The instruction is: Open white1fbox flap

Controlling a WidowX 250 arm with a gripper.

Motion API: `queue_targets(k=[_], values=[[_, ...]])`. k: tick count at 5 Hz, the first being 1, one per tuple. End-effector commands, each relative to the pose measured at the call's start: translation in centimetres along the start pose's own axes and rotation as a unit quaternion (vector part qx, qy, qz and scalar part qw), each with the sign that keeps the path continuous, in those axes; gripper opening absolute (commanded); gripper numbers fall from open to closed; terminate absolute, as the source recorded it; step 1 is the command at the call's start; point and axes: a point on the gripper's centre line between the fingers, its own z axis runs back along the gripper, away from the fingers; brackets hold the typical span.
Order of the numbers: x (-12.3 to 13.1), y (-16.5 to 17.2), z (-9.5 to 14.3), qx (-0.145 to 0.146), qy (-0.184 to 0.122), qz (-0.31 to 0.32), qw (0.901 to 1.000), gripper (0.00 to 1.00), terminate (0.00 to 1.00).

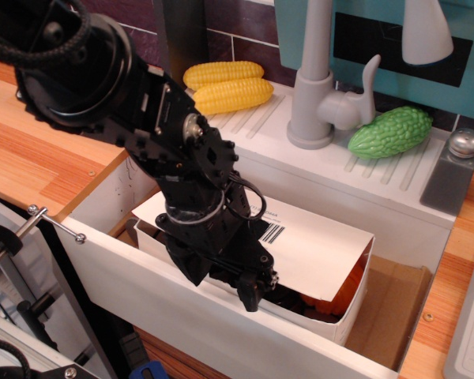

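White1fbox (332, 304) flap (316, 249): black barcode (273, 233) visible, print unreadable; gripper (251, 294) at front edge, jaws' state unclear.

Single view (no second camera); high, close, angled down over sink (166, 312) front toward faucet (312, 75).

The box (332, 304) sits in the sink (182, 312), its flap (316, 249) lying over it. The gripper (251, 294) reaches in at the box's near edge. Corn (225, 85), a faucet (320, 79) and a gourd (391, 132) line the far ledge, left to right.
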Motion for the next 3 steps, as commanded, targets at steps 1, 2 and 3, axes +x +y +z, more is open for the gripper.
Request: queue_targets(k=[1, 2, 3], values=[[2.8, 0.5, 2.5, 0.021, -0.027, -0.022, 0.9992, 1.00, 0.00], [3.6, 0.5, 3.9, 0.030, -0.025, -0.022, 0.9990, 1.00, 0.00], [4.7, 0.5, 5.0, 0.033, -0.032, -0.030, 0.9985, 1.00, 0.00]])
